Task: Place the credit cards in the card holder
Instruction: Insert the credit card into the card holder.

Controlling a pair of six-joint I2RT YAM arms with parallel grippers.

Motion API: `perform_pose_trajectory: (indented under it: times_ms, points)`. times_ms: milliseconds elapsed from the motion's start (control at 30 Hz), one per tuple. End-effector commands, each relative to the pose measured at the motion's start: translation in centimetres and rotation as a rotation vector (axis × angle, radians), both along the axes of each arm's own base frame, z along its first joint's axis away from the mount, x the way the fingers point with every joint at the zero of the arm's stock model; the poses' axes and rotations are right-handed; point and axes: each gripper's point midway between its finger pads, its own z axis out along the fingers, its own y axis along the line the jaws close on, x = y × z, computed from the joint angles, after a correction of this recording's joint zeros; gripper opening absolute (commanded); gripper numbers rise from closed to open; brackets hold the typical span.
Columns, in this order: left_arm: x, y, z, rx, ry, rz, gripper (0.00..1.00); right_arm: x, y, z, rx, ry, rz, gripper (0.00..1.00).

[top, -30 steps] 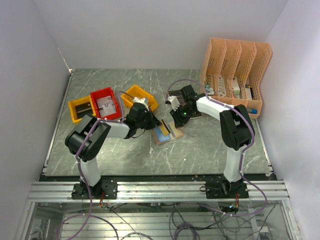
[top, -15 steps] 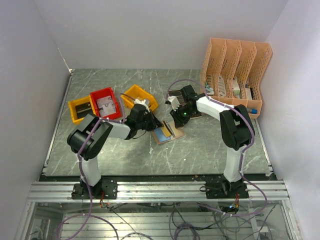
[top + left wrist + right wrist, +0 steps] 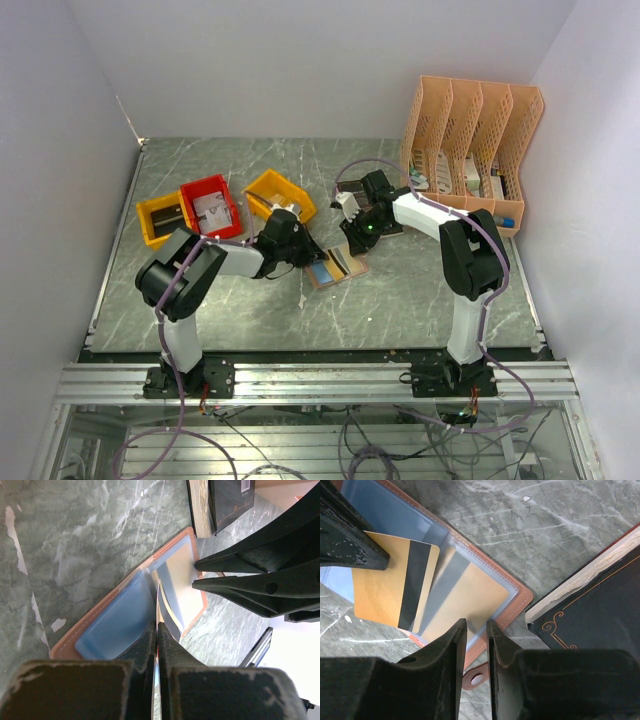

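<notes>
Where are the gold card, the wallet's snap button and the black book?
gold card (image 3: 377, 592): right wrist view, gold face beside the stripe.
snap (image 3: 477, 679): right wrist view, its round centre.
black book (image 3: 600, 615): right wrist view, its cover.

A grey-green marbled tabletop (image 3: 200, 300) carries three open plastic bins at the back left. A yellow one (image 3: 146, 228) touches a red one (image 3: 203, 182), which holds something white, possibly paper. A second yellow bin (image 3: 272, 188) sits just beside them. A tall peach-orange slotted file rack (image 3: 440, 110) stands back right. A black hardcover book with gold ornament (image 3: 600, 600) lies flat.
</notes>
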Motion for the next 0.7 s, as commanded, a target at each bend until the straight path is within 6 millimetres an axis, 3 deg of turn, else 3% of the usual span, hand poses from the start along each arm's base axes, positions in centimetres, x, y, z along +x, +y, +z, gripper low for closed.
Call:
perform_pose_trajectory:
  times_ms: [0,667]
  points:
    - [-0.4,0.2,-1.4,0.062,0.063,0.016,0.07,-0.1,0.5,0.1,0.01,0.009,0.018,0.23]
    - [-0.6,0.0,-2.7,0.108,0.112,0.041,0.11,-0.1,0.6,0.1,0.011,0.007,0.019,0.24]
